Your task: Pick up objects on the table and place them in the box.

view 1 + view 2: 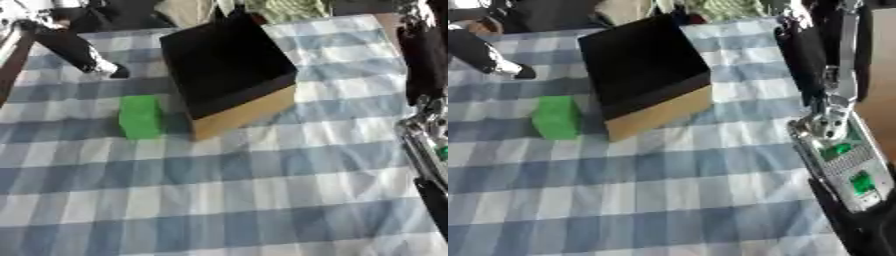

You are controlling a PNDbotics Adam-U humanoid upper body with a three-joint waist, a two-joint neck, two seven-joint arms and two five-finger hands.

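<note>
A: Left eye view first: what does the box [229,65] hold?

B: It sits at about twelve o'clock on the table [262,200], which wears a blue and white checked cloth. Its inside is black all through, and I can make out nothing lying in it. The outer wall facing us is plain tan cardboard, and the box stands turned at an angle to the checks.

A: And the thing to be picked up?

B: One green block [140,116], bright, boxy and a little taller than wide, standing on the cloth just beside the box, at the box's eight o'clock. They do not touch.

A: The hands?

B: The left hand [83,51] shows at ten o'clock, a dark shape with a silver tip, up beyond the block and apart from it. I cannot tell whether its fingers are spread or curled. The right arm [833,125] comes down the three o'clock edge, silver with green lights; its hand shows best in the right eye view.
</note>
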